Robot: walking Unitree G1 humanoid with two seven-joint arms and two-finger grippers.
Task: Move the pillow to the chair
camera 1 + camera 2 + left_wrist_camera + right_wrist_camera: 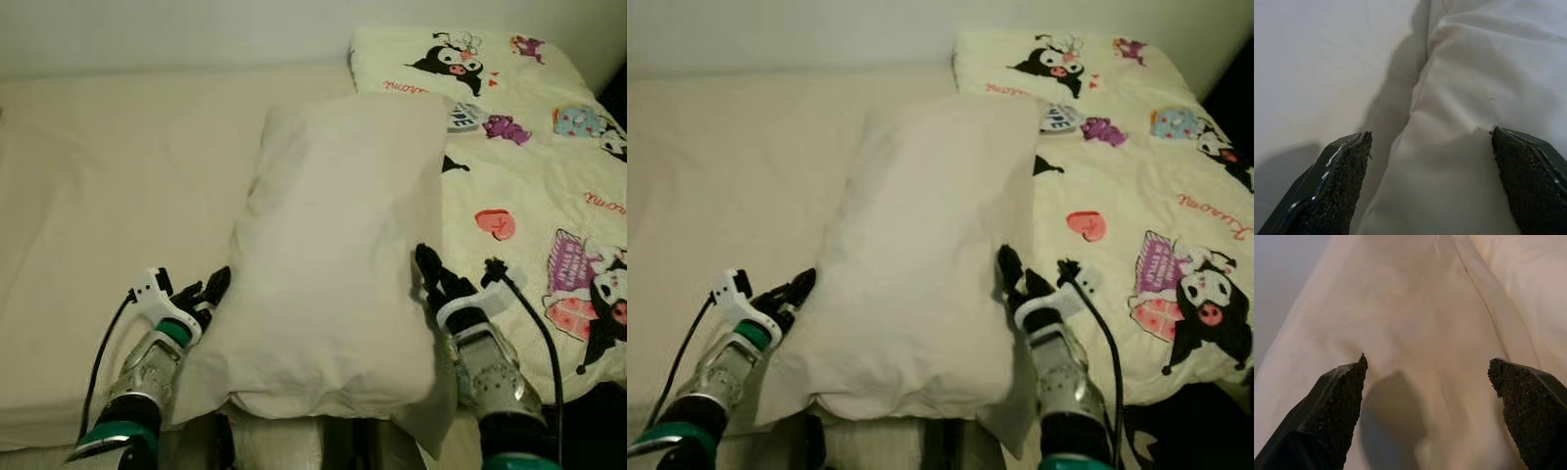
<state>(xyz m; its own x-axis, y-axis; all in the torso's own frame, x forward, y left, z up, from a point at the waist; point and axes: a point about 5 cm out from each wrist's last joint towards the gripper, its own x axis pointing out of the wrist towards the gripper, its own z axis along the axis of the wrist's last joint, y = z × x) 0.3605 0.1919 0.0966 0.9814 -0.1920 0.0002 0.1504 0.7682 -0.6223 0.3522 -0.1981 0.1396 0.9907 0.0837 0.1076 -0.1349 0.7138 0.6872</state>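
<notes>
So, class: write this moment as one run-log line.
stage: pre-grasp | pillow: flat on bed | left gripper: open at its left edge | right gripper: open at its right edge | chair: unseen

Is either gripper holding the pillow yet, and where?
No. Left gripper and right gripper flank the pillow at its long sides, fingers open.

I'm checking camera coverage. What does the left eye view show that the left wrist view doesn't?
Left eye view alone: the cartoon blanket, the right gripper at the pillow's right edge, and the whole pillow. Left wrist view alone: a close look at the left gripper's open fingers straddling the pillow's edge. Both: the pillow, the left gripper, and the cream sheet.
</notes>
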